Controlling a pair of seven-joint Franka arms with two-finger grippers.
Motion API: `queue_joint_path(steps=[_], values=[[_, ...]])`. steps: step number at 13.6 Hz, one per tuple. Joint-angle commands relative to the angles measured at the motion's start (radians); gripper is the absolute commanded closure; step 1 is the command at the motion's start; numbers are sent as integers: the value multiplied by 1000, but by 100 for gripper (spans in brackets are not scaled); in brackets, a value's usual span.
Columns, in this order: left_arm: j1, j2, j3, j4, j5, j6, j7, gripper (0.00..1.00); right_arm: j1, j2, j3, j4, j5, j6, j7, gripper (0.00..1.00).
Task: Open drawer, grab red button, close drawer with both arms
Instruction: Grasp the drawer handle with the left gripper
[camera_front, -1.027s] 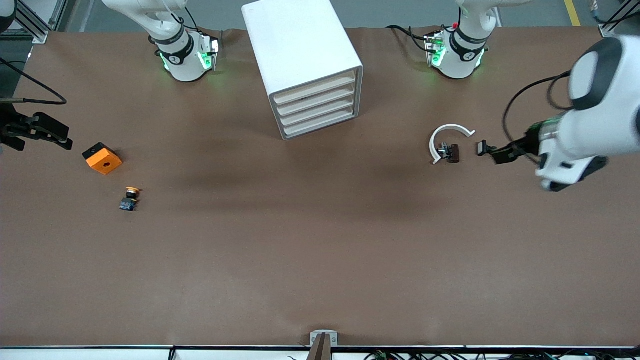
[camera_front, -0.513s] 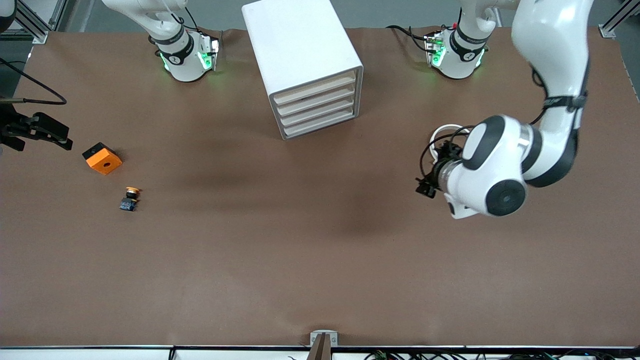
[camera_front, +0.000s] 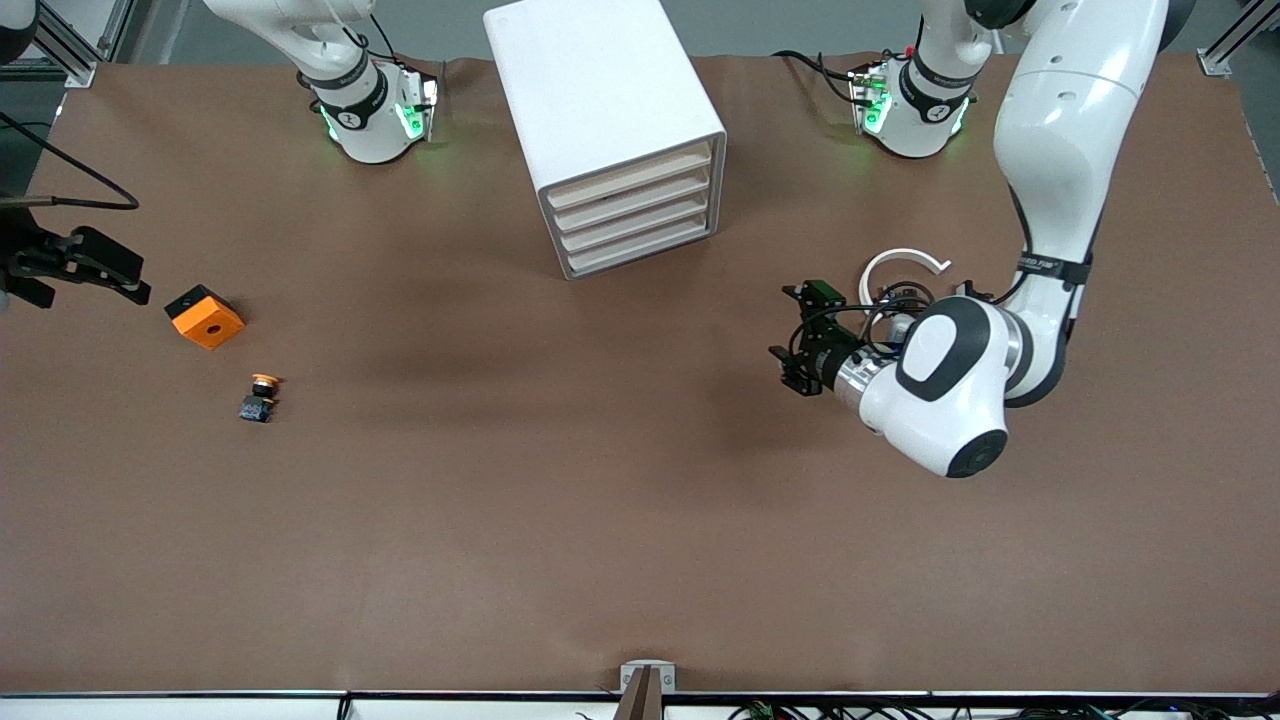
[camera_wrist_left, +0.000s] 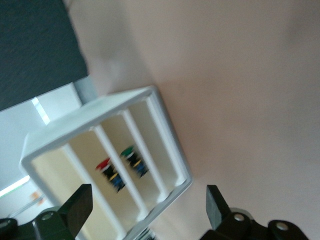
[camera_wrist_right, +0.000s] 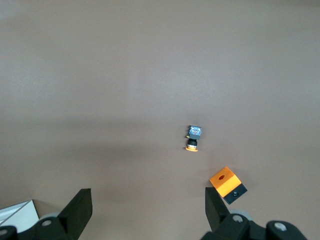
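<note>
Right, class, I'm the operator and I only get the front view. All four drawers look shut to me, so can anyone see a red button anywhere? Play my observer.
Observer: Yes. The left wrist view looks into the cabinet from its front, and the red button shows inside.
Operator: Is it alone in there?
Observer: No, a green button sits beside it, apparently in the next compartment.
Operator: And the grippers' fingers?
Observer: Both open and empty. The left gripper faces the cabinet front, and the right gripper waits at its end of the table by the orange cube.
</note>
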Motion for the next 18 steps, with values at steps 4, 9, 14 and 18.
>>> queue_joint_path(steps=[4, 9, 14, 18], values=[[-155, 126, -1, 7, -118, -12, -192, 0, 40, 37, 0, 28, 11, 35, 15, 0], [-192, 191, -1, 4, -264, -5, -296, 0, 65, 55, 0, 28, 6, 38, 15, 0], [-258, 195, -1, -27, -278, -19, -410, 0, 85, 66, 0, 28, 5, 60, 47, 0], [-294, 189, -1, -39, -278, -48, -441, 26, 114, 77, 0, 28, -7, 58, 108, 0]])
